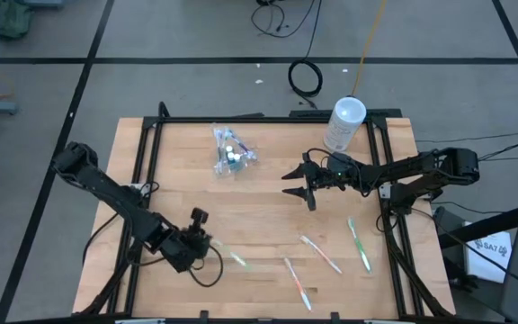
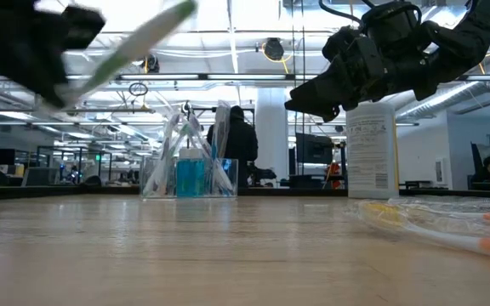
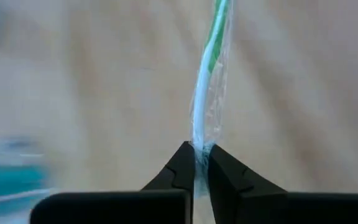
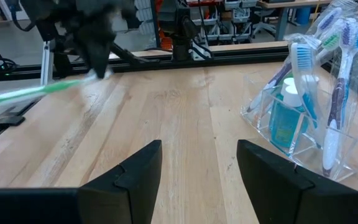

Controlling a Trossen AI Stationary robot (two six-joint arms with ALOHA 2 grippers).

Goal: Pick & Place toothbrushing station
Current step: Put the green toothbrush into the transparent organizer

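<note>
My left gripper is shut on a green-and-white toothbrush in a clear wrapper, above the table's near left part. It also shows in the low view. A clear holder with several toothbrushes and teal white-capped tubes stands on the table at the far middle. My right gripper is open and empty, in the air to the right of the holder. Three wrapped toothbrushes lie flat on the table's near right part. My left gripper pinches the wrapped toothbrush by one end of its handle between its two fingers. The brush sticks out from the fingertips, crosswise to the fingers. It is lifted clear of the table and tilted, its free end higher.
A large whitish canister stands at the far right, just behind my right arm. A black frame rail runs along the table's far edge and sides. Bare wood lies between the two grippers.
</note>
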